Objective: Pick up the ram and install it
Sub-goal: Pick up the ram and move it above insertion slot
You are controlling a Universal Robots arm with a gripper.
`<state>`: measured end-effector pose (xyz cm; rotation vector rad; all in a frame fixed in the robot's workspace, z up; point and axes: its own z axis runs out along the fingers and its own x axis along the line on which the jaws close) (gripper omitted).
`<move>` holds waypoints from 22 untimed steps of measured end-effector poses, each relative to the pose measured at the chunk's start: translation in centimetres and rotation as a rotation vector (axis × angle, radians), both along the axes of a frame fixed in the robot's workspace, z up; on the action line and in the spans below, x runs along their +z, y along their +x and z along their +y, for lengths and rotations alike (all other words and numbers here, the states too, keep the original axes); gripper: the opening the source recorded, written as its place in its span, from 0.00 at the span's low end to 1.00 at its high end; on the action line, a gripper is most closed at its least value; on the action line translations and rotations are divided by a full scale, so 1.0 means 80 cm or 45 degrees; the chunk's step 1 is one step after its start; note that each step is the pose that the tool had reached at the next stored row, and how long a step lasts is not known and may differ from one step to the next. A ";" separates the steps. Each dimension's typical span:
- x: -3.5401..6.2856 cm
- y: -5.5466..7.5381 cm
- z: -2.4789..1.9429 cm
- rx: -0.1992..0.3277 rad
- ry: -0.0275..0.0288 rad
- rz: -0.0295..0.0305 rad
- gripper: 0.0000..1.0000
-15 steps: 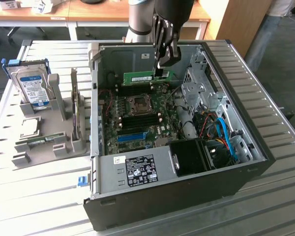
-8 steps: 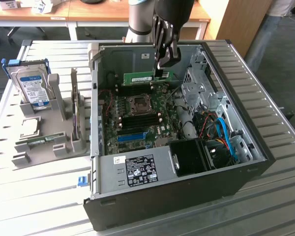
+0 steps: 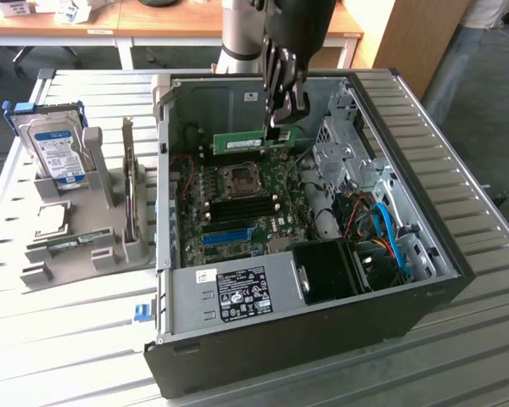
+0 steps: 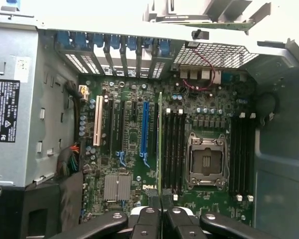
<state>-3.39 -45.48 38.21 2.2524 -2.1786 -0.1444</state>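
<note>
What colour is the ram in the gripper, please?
The ram is green, best seen in the exterior view.

The exterior view's top edge cuts off the arm (image 3: 237,34). The gripper (image 3: 282,129) covers part of the ram (image 3: 242,144). From the wrist view the ram is edge-on, its chips hidden. Print on the power supply label (image 3: 244,295) is too small to read.
</note>
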 end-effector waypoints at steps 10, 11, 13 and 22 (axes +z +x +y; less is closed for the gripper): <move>-0.017 0.000 0.0000 0.000 0.0001 0.0001 0.12; -0.017 0.000 0.0000 0.000 0.0001 0.0001 0.12; -0.017 0.000 0.0000 0.000 0.0002 0.0001 0.12; -0.019 -0.001 0.0204 0.000 0.0003 0.0000 0.12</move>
